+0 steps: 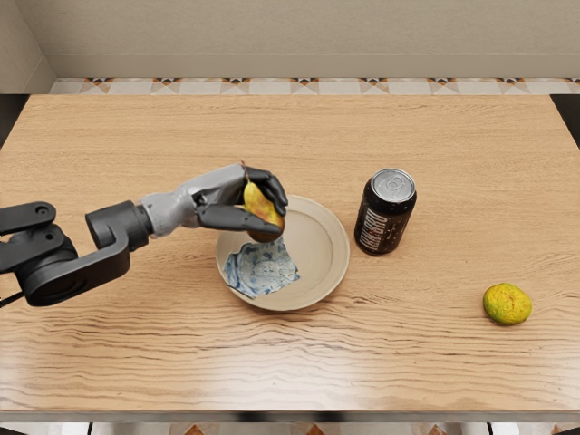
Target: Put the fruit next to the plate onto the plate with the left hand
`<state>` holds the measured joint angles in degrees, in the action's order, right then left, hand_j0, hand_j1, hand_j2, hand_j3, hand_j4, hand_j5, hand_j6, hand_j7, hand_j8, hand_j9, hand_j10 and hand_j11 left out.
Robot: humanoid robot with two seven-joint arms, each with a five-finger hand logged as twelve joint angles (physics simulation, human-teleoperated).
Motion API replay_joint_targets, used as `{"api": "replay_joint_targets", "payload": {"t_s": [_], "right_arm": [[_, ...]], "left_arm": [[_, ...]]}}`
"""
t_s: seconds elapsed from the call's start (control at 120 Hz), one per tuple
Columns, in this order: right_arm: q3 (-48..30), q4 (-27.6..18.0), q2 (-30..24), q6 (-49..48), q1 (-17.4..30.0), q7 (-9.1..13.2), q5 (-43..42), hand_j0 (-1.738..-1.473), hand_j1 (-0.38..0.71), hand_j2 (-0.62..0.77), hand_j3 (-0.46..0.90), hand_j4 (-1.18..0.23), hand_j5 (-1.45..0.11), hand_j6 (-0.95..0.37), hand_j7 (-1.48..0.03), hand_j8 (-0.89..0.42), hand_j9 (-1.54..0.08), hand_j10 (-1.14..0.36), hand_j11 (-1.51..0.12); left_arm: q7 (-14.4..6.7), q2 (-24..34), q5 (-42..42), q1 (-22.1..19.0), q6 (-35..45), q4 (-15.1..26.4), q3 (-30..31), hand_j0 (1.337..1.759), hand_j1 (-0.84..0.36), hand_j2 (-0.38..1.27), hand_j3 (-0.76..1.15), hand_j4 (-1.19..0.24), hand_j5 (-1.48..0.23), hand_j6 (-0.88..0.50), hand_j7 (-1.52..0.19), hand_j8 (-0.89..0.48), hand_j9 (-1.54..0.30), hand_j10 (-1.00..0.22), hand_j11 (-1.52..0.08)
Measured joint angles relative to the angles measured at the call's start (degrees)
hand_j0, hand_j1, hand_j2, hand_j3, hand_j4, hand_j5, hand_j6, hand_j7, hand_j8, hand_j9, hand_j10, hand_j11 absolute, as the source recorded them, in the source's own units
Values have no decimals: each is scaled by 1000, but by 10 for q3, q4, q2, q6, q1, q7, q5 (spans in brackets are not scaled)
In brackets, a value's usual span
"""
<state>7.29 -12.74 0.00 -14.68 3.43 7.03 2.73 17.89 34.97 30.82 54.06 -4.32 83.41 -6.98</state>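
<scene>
Wooden table (pixel 181 362), near its middle: the left hand (pixel 237 201) clasps the yellow fruit (pixel 261 208), long axis upright, over the plate (pixel 337 254) at its left rim.

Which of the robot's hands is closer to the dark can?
Left. The left hand is over the rim of the plate, gripping a yellow fruit; the can stands on the plate's other side. The right hand isn't in view.
</scene>
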Motion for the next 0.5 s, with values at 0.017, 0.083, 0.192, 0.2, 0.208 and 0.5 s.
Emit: {"api": "replay_joint_targets", "payload": {"t_s": [0.017, 0.083, 0.192, 0.2, 0.208, 0.5], "right_arm": [[0, 0, 0, 0, 0, 0, 0, -1658, -329, -3, 0, -16, -22, -16, -22, -16, -22, -16, -22], [0, 0, 0, 0, 0, 0, 0, -1658, -329, -3, 0, -16, -22, -16, -22, -16, -22, -16, -22], [0, 0, 0, 0, 0, 0, 0, -1658, -329, -3, 0, -17, -22, -16, -22, -16, -22, -16, -22], [0, 0, 0, 0, 0, 0, 0, -1658, -329, -3, 0, -17, -22, -16, -22, -16, -22, -16, -22], [0, 0, 0, 0, 0, 0, 0, -1658, -329, -3, 0, -17, -22, -16, -22, -16, -22, -16, -22], [0, 0, 0, 0, 0, 0, 0, -1658, -329, -3, 0, -16, -22, -16, -22, -16, -22, -16, -22]], "left_arm": [[-1, -5, 0, 0, 0, 0, 1, 1644, -499, 295, 0, -624, -938, -622, -939, -348, -947, -327, -929], [-5, -16, 0, -3, 0, -3, 5, 1644, -494, 271, 0, -623, -939, -622, -940, -368, -947, -336, -929], [-9, -18, 1, -11, 2, -6, 9, 1644, -482, 265, 0, -626, -934, -625, -934, -391, -940, -358, -923], [-9, -18, 1, -12, 2, -6, 9, 1644, -484, 267, 0, -626, -933, -626, -933, -391, -940, -356, -923], [-9, -18, 1, -12, 2, -6, 10, 1644, -485, 269, 0, -627, -932, -626, -932, -391, -939, -355, -923], [-11, -46, 10, -46, 9, -31, 13, 1647, -502, 289, 0, -630, -907, -629, -907, -409, -918, -348, -898]]}}
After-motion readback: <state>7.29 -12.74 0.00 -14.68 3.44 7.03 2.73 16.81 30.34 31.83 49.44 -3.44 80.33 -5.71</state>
